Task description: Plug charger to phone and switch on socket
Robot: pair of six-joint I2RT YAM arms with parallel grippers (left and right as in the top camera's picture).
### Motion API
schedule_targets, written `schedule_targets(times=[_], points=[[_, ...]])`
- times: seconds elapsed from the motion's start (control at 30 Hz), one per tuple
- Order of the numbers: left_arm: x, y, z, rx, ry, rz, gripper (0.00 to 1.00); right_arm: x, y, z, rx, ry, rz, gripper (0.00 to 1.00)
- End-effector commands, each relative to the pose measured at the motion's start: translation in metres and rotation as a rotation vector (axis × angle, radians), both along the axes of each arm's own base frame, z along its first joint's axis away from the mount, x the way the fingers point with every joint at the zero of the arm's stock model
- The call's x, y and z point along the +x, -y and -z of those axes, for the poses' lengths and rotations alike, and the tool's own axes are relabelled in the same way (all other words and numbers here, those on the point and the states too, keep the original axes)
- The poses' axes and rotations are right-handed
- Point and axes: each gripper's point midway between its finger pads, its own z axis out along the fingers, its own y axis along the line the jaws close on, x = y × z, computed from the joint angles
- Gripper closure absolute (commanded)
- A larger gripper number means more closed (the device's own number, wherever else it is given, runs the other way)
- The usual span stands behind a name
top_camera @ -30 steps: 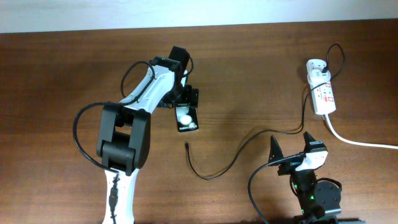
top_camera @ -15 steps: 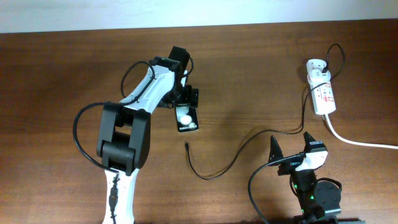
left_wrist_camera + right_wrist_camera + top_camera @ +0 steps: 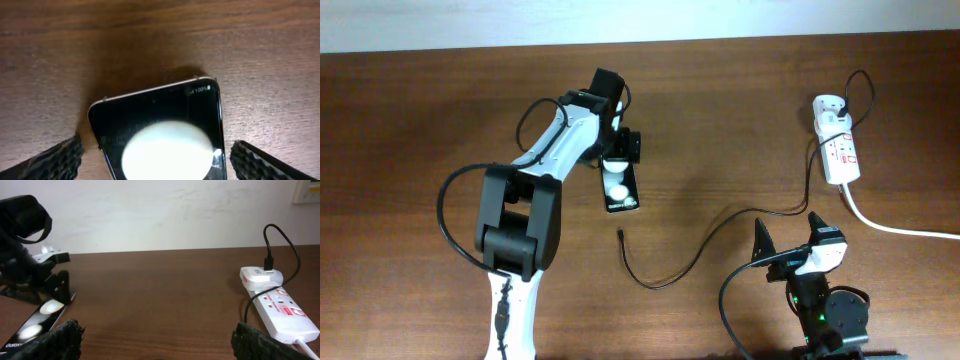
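Phone (image 3: 621,190) lay left of centre on the bench (image 3: 420,120), its top end between the spread fingers of my left claw (image 3: 620,155), not touching them. Charger tip (image 3: 620,236) sat just below it. Right claw (image 3: 788,240) gaped, lower right.

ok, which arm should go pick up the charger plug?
Right, probably. The left gripper is open astride the phone's top end. The right gripper is open and empty, and the charger cable runs just ahead of it.
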Motion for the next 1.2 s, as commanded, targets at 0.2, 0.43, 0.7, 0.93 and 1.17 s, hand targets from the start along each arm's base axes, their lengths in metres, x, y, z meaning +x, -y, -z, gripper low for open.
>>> schedule_targets(times=[0.2, 0.43, 0.7, 0.93, 1.17], points=[[-0.069, 0.010, 0.069, 0.004, -0.315, -0.132, 0.00, 0.000, 0.000, 0.002, 0.003, -0.005, 0.003, 0.01], [-0.111, 0.002, 0.087, 0.199, -0.356, -0.117, 0.01, 0.000, 0.000, 0.002, 0.003, -0.005, 0.003, 0.01], [-0.093, -0.015, 0.089, 0.210, -0.308, -0.158, 0.11, 0.000, 0.000, 0.002, 0.003, -0.005, 0.003, 0.01], [-0.099, -0.007, 0.089, 0.217, -0.312, -0.126, 0.04, 0.000, 0.000, 0.002, 0.003, -0.005, 0.003, 0.01], [-0.099, -0.008, 0.088, 0.214, -0.309, -0.115, 0.23, 0.000, 0.000, 0.002, 0.003, -0.005, 0.003, 0.01]])
